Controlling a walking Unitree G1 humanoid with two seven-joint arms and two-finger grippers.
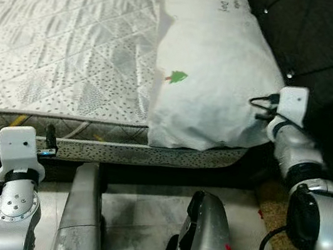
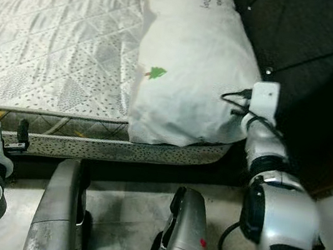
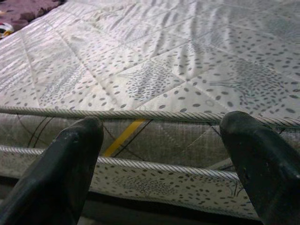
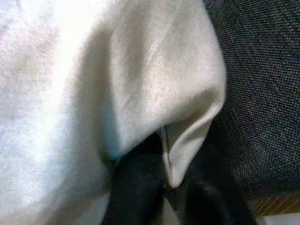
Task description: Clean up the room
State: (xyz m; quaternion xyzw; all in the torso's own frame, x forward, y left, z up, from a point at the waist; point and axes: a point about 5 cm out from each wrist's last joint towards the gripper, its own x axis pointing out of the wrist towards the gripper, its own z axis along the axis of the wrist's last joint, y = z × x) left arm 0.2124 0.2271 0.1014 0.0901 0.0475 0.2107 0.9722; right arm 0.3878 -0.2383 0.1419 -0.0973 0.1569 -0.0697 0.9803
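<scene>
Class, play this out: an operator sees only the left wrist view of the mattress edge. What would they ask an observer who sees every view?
Operator: Anything on the mattress?
Observer: A white pillow lies at its right end, overhanging the edge.
Operator: Is it marked?
Observer: Yes, with a small green tree print.
Operator: Where is the right claw?
Observer: The right claw is at the pillow's near right corner, fingers closed on the fabric.
Operator: And mine?
Observer: The left claw is open, facing the mattress side.

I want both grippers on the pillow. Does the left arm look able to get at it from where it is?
Probably not yet: the left gripper hangs open by the mattress side, well apart from the pillow, whose corner the right gripper grips.
</scene>
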